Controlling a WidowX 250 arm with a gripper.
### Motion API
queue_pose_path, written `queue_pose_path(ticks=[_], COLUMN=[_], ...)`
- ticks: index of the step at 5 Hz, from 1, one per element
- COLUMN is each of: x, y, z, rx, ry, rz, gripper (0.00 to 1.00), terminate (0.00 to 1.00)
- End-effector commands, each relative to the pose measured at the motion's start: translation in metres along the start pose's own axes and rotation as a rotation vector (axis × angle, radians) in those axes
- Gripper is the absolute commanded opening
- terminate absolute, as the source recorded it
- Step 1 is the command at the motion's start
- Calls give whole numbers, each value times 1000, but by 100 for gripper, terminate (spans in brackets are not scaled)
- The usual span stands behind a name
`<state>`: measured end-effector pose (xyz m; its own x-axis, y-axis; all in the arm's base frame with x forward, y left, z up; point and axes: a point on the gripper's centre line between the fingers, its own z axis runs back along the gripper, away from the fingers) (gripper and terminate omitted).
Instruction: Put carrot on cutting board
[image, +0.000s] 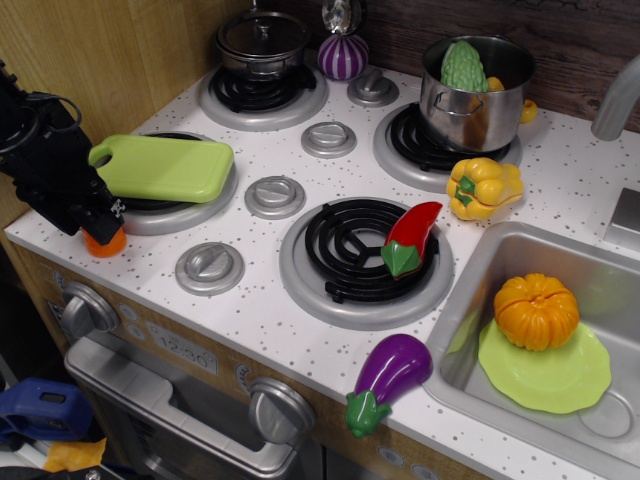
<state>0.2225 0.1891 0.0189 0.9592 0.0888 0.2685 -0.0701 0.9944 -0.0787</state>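
The carrot (106, 243) is a small orange stub standing on the white counter at the front left corner. Only its lower part shows. My black gripper (97, 222) is down over its top, with dark fingers on either side of it; I cannot tell whether they press on it. The lime-green cutting board (165, 167) lies flat on the left front burner, just right of and behind the gripper, with its handle hole towards the gripper.
Stove knobs (209, 266) stand right of the carrot. A red pepper (410, 238) lies on the middle burner and an eggplant (388, 375) at the counter's front edge. A pumpkin (536, 311) sits on a green plate (560, 378) in the sink. The counter edge is close on the left.
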Motion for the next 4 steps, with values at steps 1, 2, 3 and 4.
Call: queue_pose_path(ticks=[1, 2, 3, 4], x=[6, 21, 38, 65], y=[-2, -7, -4, 2], z=[22, 55, 73, 74], rx=[60, 114, 131, 103], ry=[-12, 36, 8, -26], rz=[-9, -39, -119, -210], gripper=[0, 0, 0, 0], terminate=[0, 0, 0, 0])
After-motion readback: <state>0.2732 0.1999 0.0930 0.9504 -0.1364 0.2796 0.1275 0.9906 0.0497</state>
